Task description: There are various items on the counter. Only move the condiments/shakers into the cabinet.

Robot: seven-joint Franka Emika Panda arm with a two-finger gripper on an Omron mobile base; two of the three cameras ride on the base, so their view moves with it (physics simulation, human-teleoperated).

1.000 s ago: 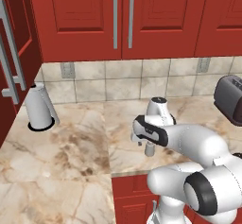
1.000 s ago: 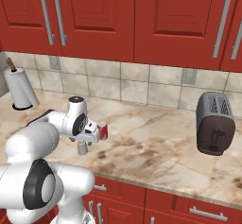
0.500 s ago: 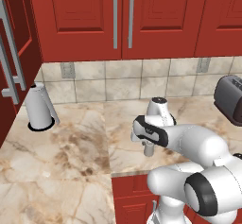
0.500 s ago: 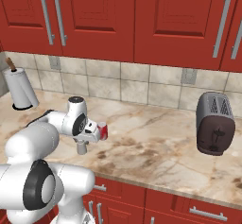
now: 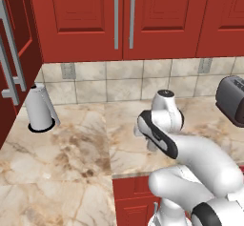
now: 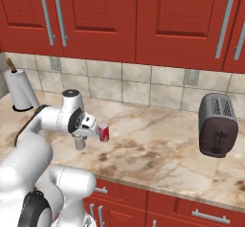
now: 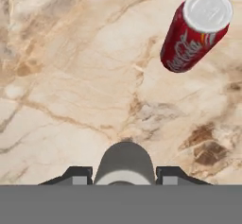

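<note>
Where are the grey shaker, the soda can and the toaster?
grey shaker (image 7: 125, 160): hand view, its rounded side.
soda can (image 7: 191, 38): hand view, red side with lettering.
toaster (image 6: 217, 130): right base view, dark front face.

Only thing I can actually read here is the white script "Coca-Cola" logo running down the side of the red soda can, standing on the marble counter. Its other small print is too blurry for me.

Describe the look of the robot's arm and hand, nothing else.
The arm is glossy white, built of rounded tubular segments with dark grey-black bands at the joints. The hand is white with a dark face and two small dark fingertips. No cables are visible.
</note>
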